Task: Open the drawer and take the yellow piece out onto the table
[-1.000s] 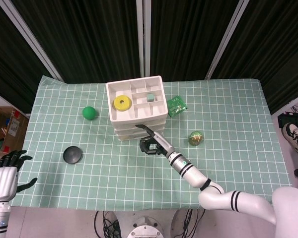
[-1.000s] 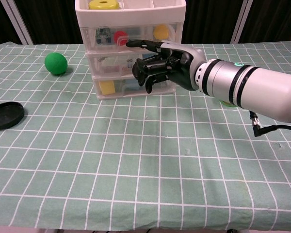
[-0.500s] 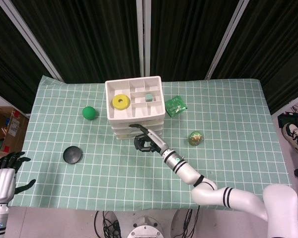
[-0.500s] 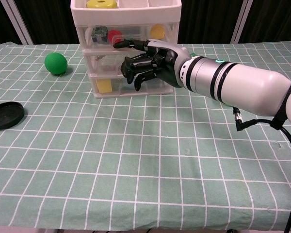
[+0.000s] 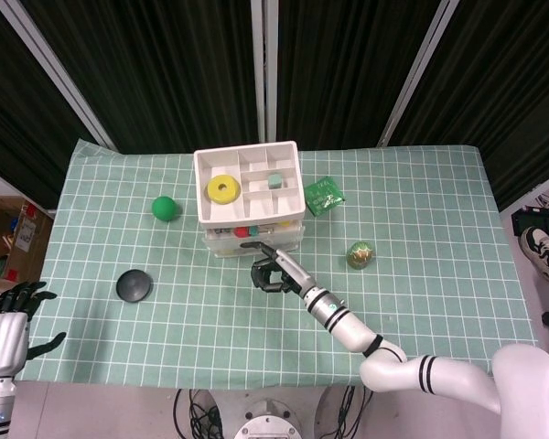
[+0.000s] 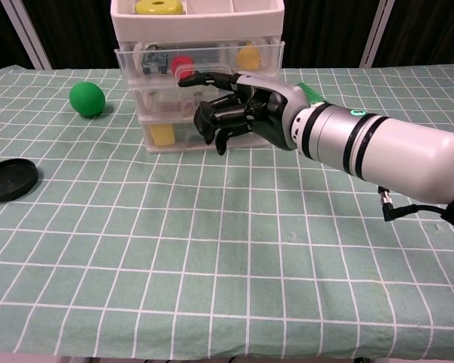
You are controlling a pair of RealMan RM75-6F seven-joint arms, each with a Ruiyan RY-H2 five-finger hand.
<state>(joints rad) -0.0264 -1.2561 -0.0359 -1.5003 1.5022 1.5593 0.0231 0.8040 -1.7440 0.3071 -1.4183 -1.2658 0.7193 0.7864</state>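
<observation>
1. Right hand (image 6: 238,106) sits at the front of the drawer (image 6: 200,62), one finger hooked on its edge, the rest curled under, gripping nothing.
2. Yellow piece (image 6: 247,56) lies inside the drawer, just behind the fingers (image 6: 212,117).
3. Left hand (image 5: 9,315): fingers apart, empty.
4. No writing readable.

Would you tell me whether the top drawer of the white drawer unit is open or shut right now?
Partly open: the top drawer juts forward of the drawers below, with the right hand at its front.
</observation>
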